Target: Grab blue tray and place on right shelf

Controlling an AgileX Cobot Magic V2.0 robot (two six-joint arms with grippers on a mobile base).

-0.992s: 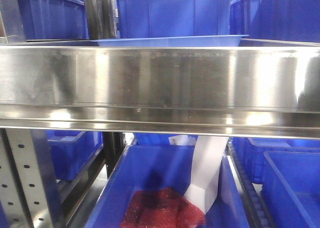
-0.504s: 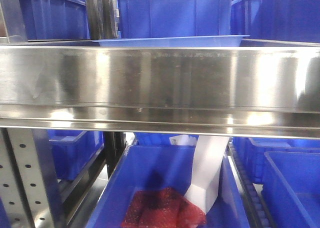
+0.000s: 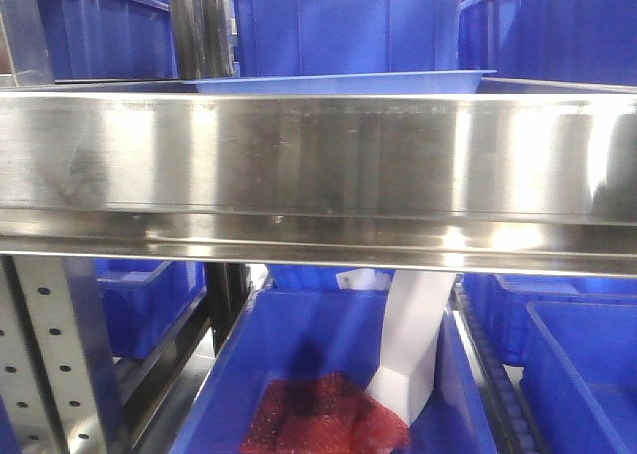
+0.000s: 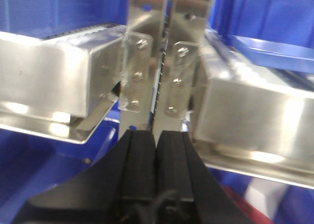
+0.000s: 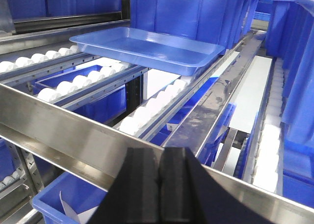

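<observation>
Right wrist view: the blue tray (image 5: 147, 48) sits on the white rollers (image 5: 152, 106) of the right shelf (image 5: 73, 128), well beyond the right gripper (image 5: 160, 160), whose fingers (image 5: 142, 180) are pressed together with nothing between them. The left gripper (image 4: 156, 140) is closed and empty too, just below a bolted steel upright (image 4: 157, 71). Dark blue bins (image 5: 196, 13) stand behind the tray.

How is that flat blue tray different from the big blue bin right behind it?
The blue tray is shallow and wide with a flared rim; the blue bin behind it is deep with tall, upright walls. The tray is a paler, periwinkle blue; the bin is darker. Both are glossy plastic on the steel shelf.
</observation>
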